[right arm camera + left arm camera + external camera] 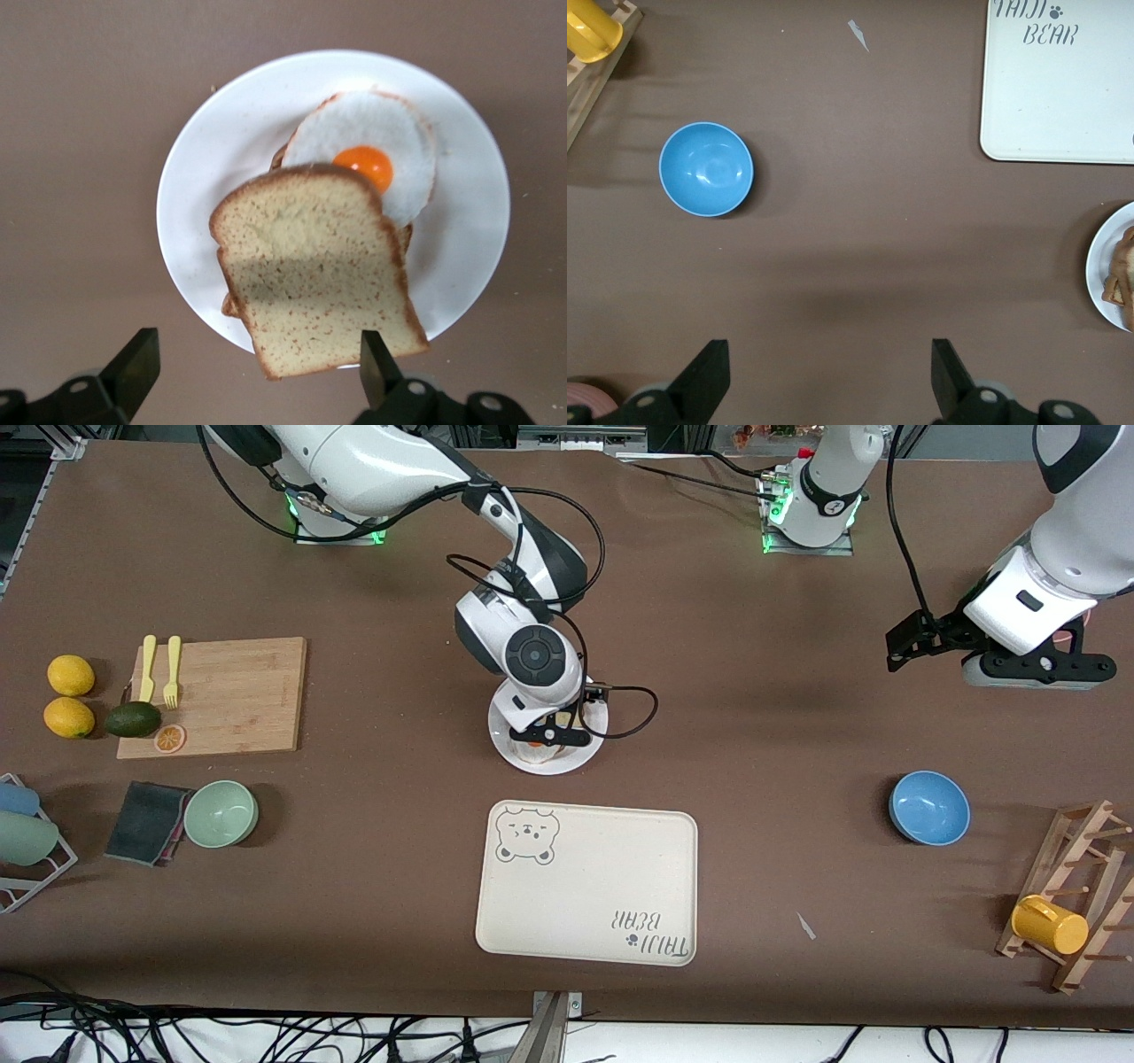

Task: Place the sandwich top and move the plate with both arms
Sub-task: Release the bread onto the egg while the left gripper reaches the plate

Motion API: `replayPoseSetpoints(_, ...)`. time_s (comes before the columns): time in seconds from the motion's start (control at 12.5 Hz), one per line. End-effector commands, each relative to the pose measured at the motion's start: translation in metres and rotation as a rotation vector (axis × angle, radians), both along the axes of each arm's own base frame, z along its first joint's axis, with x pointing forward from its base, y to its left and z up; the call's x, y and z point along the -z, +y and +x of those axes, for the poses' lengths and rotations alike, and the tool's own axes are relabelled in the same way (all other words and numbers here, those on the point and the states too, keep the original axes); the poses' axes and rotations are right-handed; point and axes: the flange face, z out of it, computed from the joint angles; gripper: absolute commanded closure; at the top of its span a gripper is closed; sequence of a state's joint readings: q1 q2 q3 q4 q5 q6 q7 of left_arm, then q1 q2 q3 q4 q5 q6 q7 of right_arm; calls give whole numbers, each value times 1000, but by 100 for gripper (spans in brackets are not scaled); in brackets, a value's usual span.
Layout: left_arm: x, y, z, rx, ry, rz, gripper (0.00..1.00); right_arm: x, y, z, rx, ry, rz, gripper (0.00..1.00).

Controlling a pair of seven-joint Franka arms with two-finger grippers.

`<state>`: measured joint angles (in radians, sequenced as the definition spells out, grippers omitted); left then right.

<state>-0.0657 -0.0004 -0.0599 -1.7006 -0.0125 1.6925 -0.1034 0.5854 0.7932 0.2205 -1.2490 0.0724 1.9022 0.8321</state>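
Tan sandwich top (314, 270) lies askew over the egg (372, 155) on the plate (213, 159), under the spread right tool (252, 367). Left tool (831, 376), spread, waits apart; next, both should draw back and leave the plate.

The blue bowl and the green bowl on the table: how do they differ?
The blue bowl is bright blue and stands alone toward the left arm's end of the table; the green bowl is pale green and sits toward the right arm's end. The green bowl touches a dark folded cloth, while the blue bowl has bare table around it. Both are round, upright, empty and look alike in size.
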Motion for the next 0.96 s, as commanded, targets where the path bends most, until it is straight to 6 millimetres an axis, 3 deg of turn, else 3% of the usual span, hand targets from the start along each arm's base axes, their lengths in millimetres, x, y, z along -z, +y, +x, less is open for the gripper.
replayPoseSetpoints(0.0, -4, -11, 2, 42, -2, -1, 0, -41, -30, 18, 12, 9, -9, 0)
replayPoseSetpoints(0.24, 30, -42, 10, 98, 56, 5, 0, -86, -97, 42, -61, 56, -32, 0)
replayPoseSetpoints(0.4, 65, -60, 21, 123, 108, -2, 0, -109, -136, 53, -40, 60, -83, 0)
replayPoseSetpoints(0.56, 107, -84, 39, 106, 145, -126, 0, -122, -163, 59, -48, 67, -107, 0)
replayPoseSetpoints(0.8, 179, -106, 63, 10, 221, -349, 0, -162, -235, 39, -63, 13, -128, 0)
replayPoseSetpoints(0.88, 198, -112, 69, -34, 237, -443, 0, -177, -277, 32, -57, 2, -125, 0)
